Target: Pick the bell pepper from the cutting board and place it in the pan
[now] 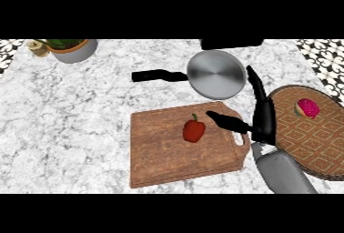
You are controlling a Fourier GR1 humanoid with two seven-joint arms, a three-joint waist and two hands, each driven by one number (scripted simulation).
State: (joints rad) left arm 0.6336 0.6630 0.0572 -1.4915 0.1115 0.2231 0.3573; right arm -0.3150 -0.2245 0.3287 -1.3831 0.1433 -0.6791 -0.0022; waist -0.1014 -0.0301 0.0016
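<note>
My right robot hand (259, 119) reaches in from the lower right of the frame, black fingers straight and spread wide, holding nothing. The thumb (225, 121) points left over the brown wooden cutting board (161, 154), its tip near but apart from the red bell pepper with a green stem (194, 130); the longer fingers stretch up toward the round silver metal pan (215, 74).

The bell pepper lies at the centre of the frame, on the upper middle of the cutting board, not yet lifted. I keep the robot hand wide because, by my reckoning, I am on the approach: the span between thumb and fingers has to take the pepper's body before anything closes.

The pan sits just above the board's upper right corner, its black handle (159, 75) pointing left, mouth up and ready to receive. I judge the carry a short one, up and slightly right.

On the white marbled surface (67, 118), a woven brown round mat (316, 136) at the right edge bears a pink and green fruit (307, 108), partly behind my grey forearm (285, 173). A grey pot with a green plant (73, 48) stands at the upper left. My left robot hand is out of shot.
</note>
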